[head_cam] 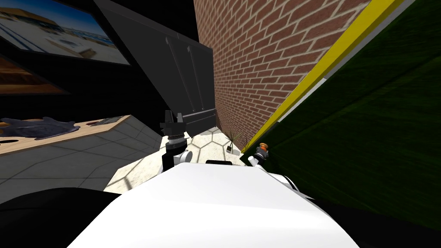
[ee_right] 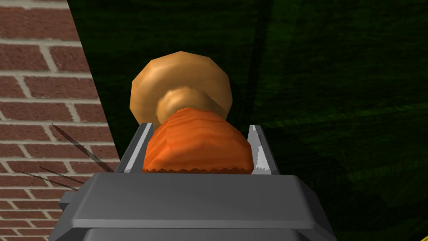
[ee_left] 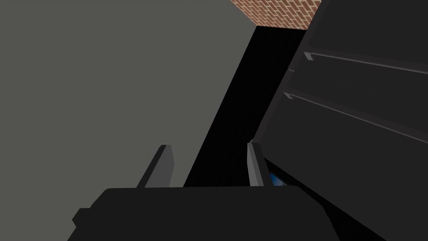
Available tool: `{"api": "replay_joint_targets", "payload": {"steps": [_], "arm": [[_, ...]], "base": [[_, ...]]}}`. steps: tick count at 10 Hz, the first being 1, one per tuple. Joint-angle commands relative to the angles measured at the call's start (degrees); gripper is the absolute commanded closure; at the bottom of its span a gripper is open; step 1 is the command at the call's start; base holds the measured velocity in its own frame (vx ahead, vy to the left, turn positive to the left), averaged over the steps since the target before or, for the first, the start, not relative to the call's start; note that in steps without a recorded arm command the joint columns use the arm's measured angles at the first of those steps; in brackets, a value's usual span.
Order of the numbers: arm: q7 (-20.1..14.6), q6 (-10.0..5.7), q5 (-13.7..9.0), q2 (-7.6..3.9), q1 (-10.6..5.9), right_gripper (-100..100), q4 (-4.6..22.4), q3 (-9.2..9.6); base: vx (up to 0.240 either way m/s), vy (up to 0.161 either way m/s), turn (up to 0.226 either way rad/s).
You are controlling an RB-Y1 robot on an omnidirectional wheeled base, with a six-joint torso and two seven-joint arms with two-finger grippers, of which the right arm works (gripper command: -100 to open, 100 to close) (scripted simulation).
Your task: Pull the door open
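Note:
The dark green door [head_cam: 370, 125] fills the right of the head view, its yellow frame edge [head_cam: 327, 60] running beside the brick wall. An orange door knob [ee_right: 196, 146] on a tan round base plate [ee_right: 182, 85] sticks out of the door [ee_right: 334, 83]. My right gripper [ee_right: 198, 152] is shut on the knob, one finger pressed to each side; in the head view it sits at the door's edge [head_cam: 261, 148]. My left gripper [head_cam: 173, 120] is raised to the left of the chest, open and holding nothing [ee_left: 209, 163].
A red brick wall [head_cam: 258, 56] stands ahead beside the door. A dark cabinet with two long bar handles [head_cam: 189, 77] stands ahead on the left. A tiled counter [head_cam: 64, 146] lies to the left. A small twiggy plant [head_cam: 232, 142] sits on the pale floor.

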Motion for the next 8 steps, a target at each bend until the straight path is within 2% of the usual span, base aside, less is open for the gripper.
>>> {"api": "replay_joint_targets", "payload": {"steps": [1,8], "arm": [[0.27,0.14,-0.04,0.07,0.42,100,-0.99,-0.04],[-1.13,0.29,0.75,-0.46,1.0,100,-1.33,1.0]], "base": [[-0.109,0.164,-0.045],[-0.157,0.123,-0.031]]}}
